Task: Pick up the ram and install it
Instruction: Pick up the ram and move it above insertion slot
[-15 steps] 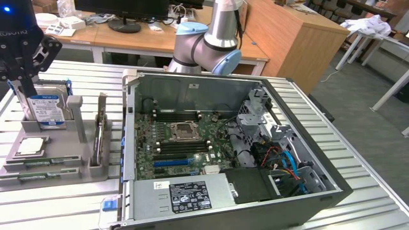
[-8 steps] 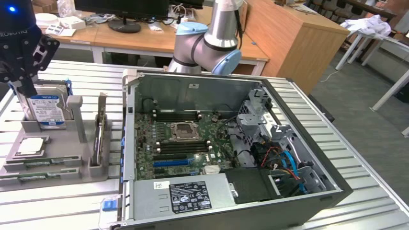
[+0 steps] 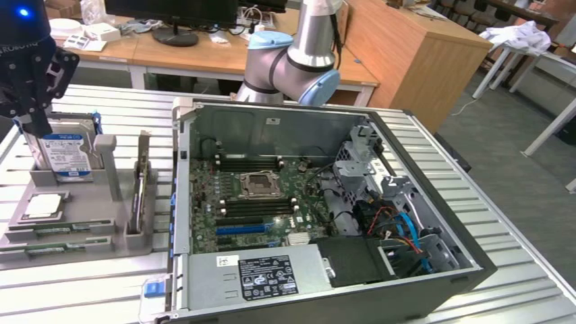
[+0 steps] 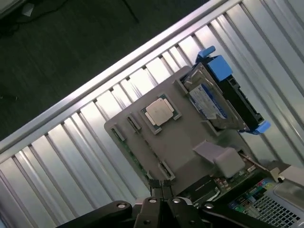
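Black gripper (image 4: 162,187), pressed together and empty, over grey tray (image 4: 190,142) with ram (image 3: 56,230) in its slot

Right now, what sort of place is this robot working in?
Most likely a robotics lab or workshop set up for computer assembly: an open computer case lies on a slatted metal table, a grey parts holder carries a hard drive, and wooden desks with a monitor stand behind.
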